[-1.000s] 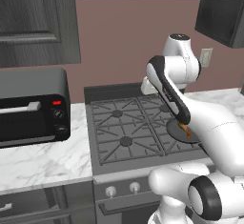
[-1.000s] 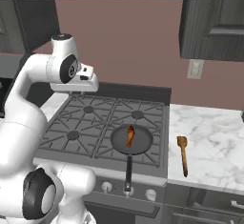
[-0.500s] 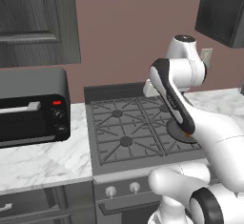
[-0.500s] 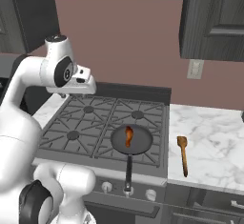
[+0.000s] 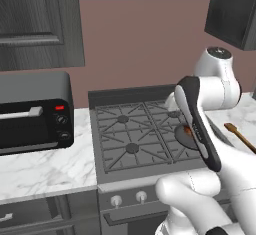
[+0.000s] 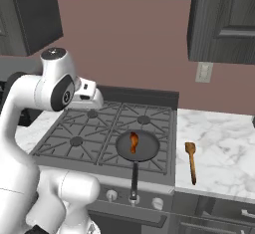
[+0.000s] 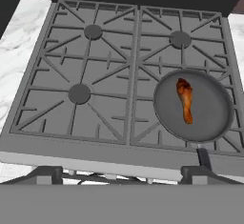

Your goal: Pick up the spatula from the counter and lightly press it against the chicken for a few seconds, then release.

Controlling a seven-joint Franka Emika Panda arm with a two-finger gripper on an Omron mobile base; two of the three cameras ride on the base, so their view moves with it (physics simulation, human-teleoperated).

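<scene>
Currently: reach-for-spatula step, nothing picked up yet.
Claw [image 7: 121, 173] is spread wide and empty, hovering above the stove [image 7: 95, 75]. Spatula [image 6: 191, 161] lies flat on the marble desk [image 6: 224, 143], just right of the stove and well apart from the claw. Chicken [image 6: 134, 142] sits in the pan [image 6: 149, 148]. Best move: swing right, set the fingers across the thin handle, drop straight down and pinch mid-handle, so the blade can reach the pan.
</scene>
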